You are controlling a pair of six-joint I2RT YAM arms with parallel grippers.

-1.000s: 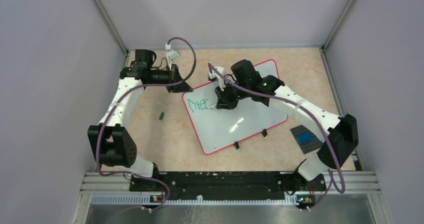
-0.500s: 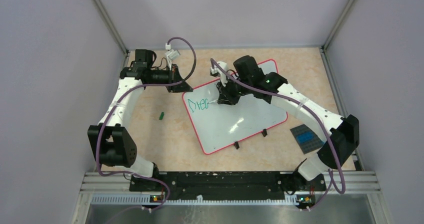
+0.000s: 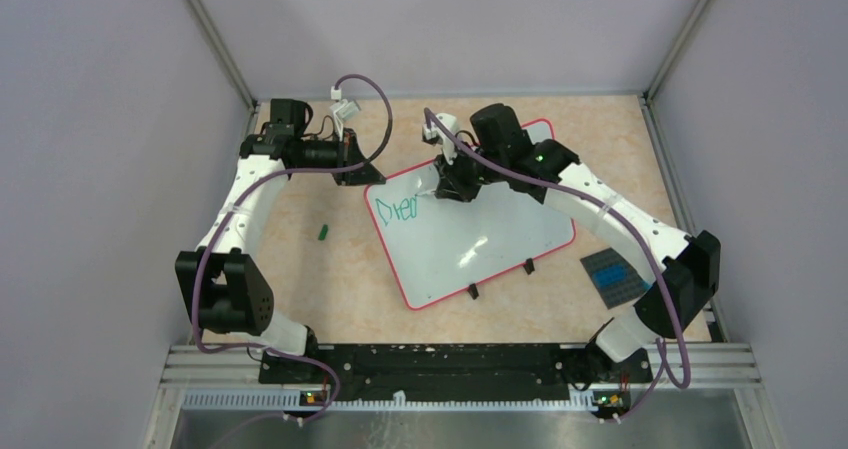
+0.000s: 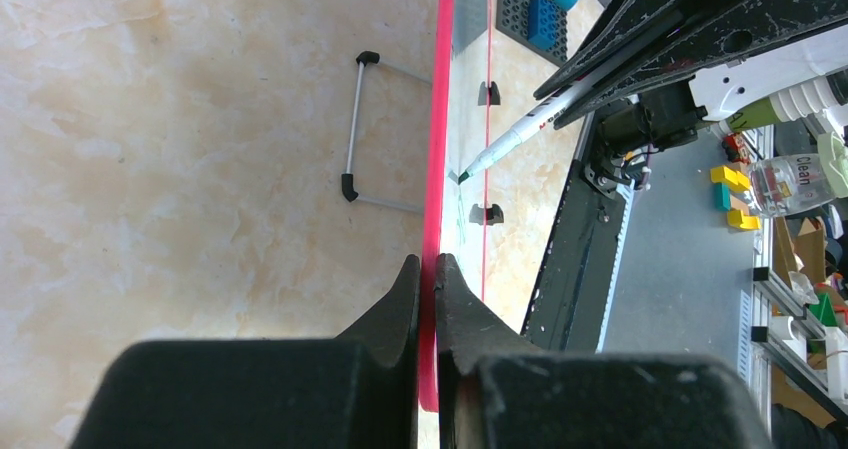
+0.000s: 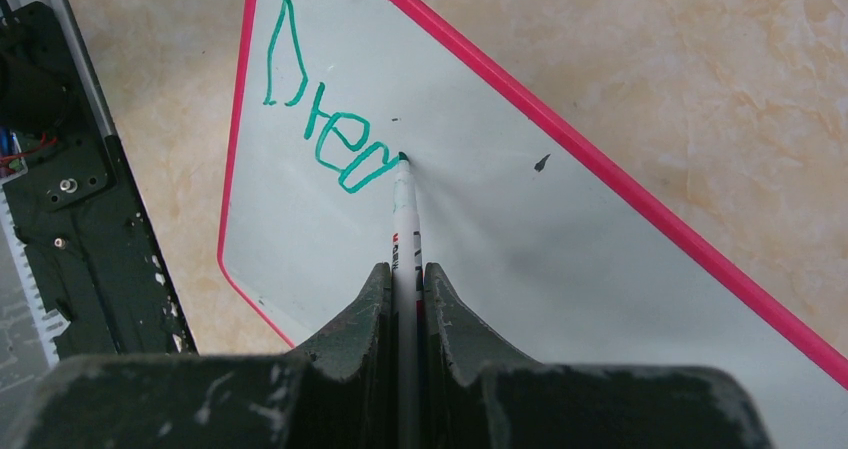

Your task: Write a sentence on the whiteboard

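A: Left side first. There is a small green bit (image 3: 323, 233) on the table (image 3: 330, 289), too small to identify. Left gripper (image 4: 426, 265)?
B: Clenched on the whiteboard (image 3: 480, 239) rim, far-left corner. The board sits mid-table, askew to the table edges. The left wrist view shows it nearly edge-on.
A: Writing?
B: Green letters (image 5: 325, 134), roughly "Dreo"; the last one is unclear. The marker (image 5: 405, 204) tip touches the board right after them.
A: Right gripper (image 5: 405, 272)?
B: Jaws grasping the marker barrel, with its label mostly hidden between them. The studded plate (image 3: 611, 276) lies beside the right arm's elbow.
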